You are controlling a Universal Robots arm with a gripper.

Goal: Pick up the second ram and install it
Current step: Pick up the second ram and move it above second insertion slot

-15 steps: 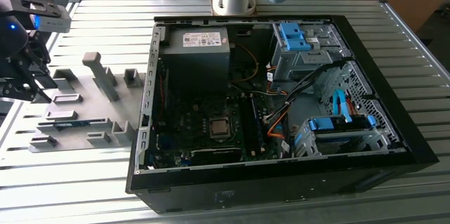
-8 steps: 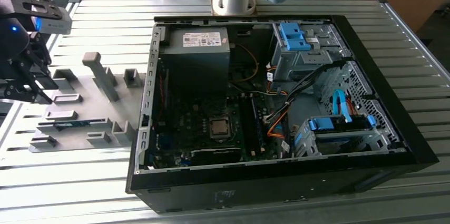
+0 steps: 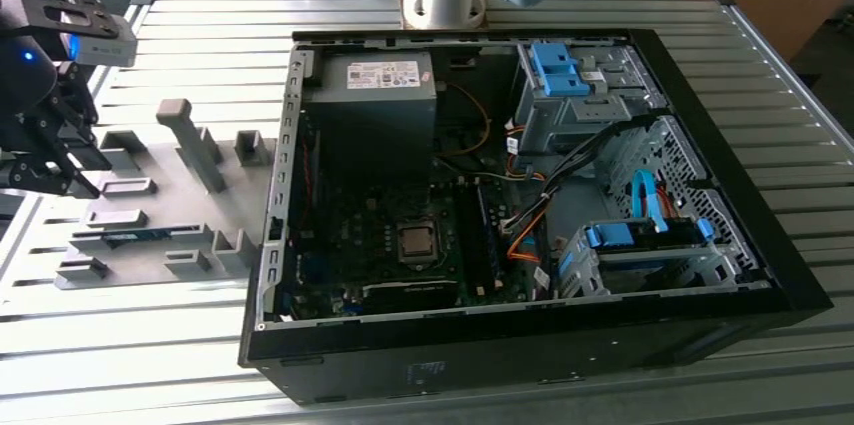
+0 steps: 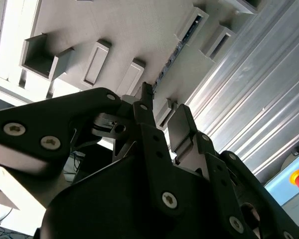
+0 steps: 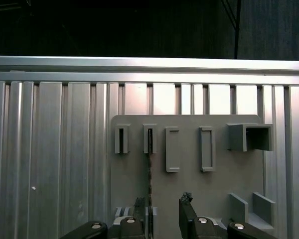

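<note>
At the exterior view's left edge, the gripper hangs empty, fingers apart, over the grey holder plate, where the second ram sits slotted in the frame's lower left.

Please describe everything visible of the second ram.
The second ram is a thin, long blue board standing on edge in slots of the grey holder plate, at the exterior view's left of the computer case. In the first wrist view it shows edge-on as a dark line. The open gripper hovers over it, one finger each side, apparently not touching.
</note>
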